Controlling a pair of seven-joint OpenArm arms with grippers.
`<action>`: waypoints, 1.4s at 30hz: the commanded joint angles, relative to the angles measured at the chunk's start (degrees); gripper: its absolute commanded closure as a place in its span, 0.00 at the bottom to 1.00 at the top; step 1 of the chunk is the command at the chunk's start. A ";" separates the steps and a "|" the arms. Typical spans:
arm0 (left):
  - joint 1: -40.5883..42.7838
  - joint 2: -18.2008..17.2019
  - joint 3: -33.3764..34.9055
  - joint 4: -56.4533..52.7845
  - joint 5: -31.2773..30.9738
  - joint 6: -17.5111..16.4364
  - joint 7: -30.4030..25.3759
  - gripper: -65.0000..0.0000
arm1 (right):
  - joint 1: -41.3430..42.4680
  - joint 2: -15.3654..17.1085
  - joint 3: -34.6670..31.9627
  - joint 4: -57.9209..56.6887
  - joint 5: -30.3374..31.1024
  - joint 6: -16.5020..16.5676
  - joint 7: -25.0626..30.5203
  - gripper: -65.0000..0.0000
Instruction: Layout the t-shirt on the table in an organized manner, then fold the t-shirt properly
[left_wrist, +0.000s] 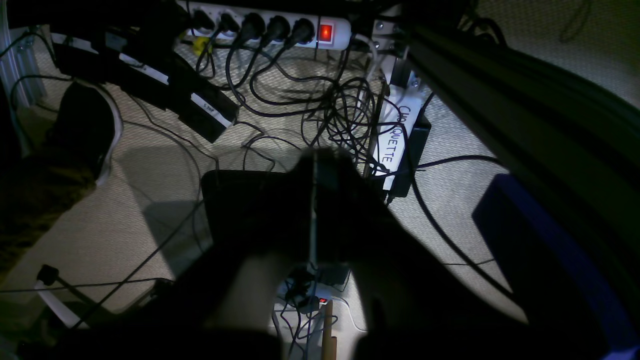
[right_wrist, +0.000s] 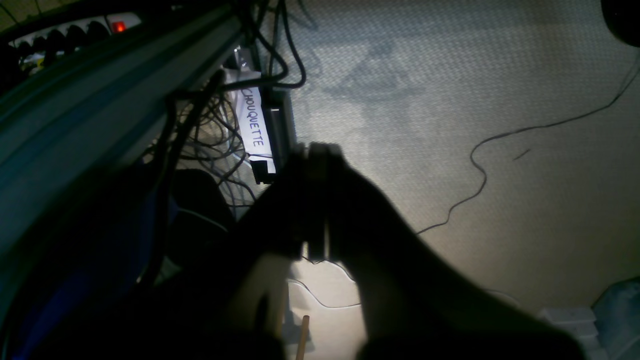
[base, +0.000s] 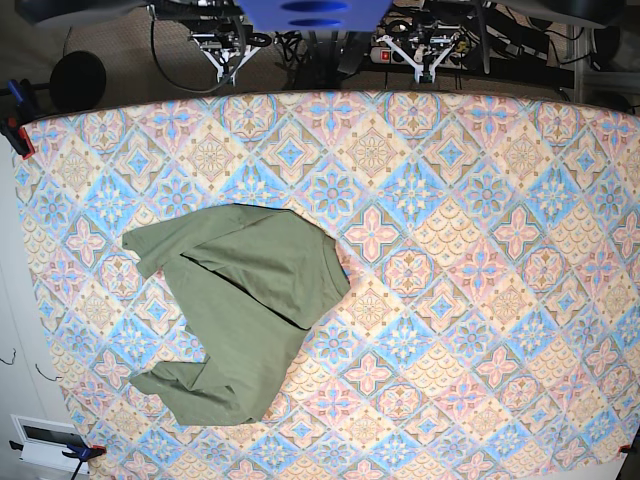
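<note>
The olive-green t-shirt (base: 245, 300) lies crumpled and partly folded over itself on the left half of the table (base: 480, 250), one sleeve pointing left and the hem bunched toward the near edge. Both arms are pulled back beyond the table's far edge, well away from the shirt. My left gripper (base: 425, 55) sits at the top right and my right gripper (base: 228, 55) at the top left. In the left wrist view, the left gripper (left_wrist: 315, 160) is a dark shut silhouette above the floor. The right gripper (right_wrist: 317, 150) looks the same in the right wrist view, holding nothing.
Behind the table, the floor holds a white power strip (left_wrist: 280, 27) with a lit red switch, a tangle of black cables (left_wrist: 345, 115) and a labelled black box (left_wrist: 400, 140). Clamps (base: 15, 120) grip the cloth at the table's left corners.
</note>
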 joint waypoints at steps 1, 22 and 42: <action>0.19 -0.18 -0.10 0.26 -0.12 0.19 -0.13 1.00 | -0.12 0.19 -0.12 0.24 0.01 -0.08 0.26 0.99; 5.02 -1.32 -0.10 5.53 -0.04 0.19 0.14 1.00 | -2.75 0.36 -0.12 0.32 0.01 -0.08 -0.01 0.99; 24.71 -10.55 8.96 33.23 -0.65 0.36 0.31 1.00 | -23.59 9.95 0.32 29.16 0.36 -0.08 -0.27 1.00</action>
